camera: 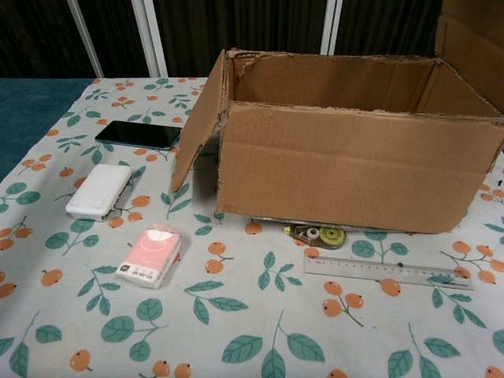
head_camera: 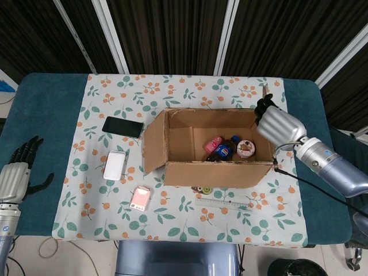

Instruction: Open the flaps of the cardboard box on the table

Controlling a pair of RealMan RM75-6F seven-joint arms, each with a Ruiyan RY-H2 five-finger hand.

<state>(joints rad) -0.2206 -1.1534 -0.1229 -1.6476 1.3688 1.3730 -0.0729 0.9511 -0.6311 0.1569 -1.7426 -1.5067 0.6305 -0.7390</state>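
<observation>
The cardboard box (head_camera: 213, 172) (camera: 354, 169) stands in the middle of the table with its top uncovered. Its left flap (head_camera: 154, 141) (camera: 197, 130) hangs outward and down. The right flap (head_camera: 266, 96) (camera: 471, 43) stands nearly upright, leaning a little outward. My right hand (head_camera: 278, 123) is just outside that flap, with dark fingertips (head_camera: 264, 105) curled over its edge. The chest view does not show this hand. My left hand (head_camera: 17, 172) lies far left over the teal table edge, holding nothing, its fingers apart. Small bottles (head_camera: 221, 148) lie inside the box.
Left of the box are a black phone (head_camera: 123, 126) (camera: 138, 134), a white case (head_camera: 115, 165) (camera: 99, 190) and a pink tissue pack (head_camera: 141, 197) (camera: 150, 256). In front of the box lie a correction tape (head_camera: 202, 190) (camera: 319, 233) and a clear ruler (head_camera: 224, 204) (camera: 388, 272).
</observation>
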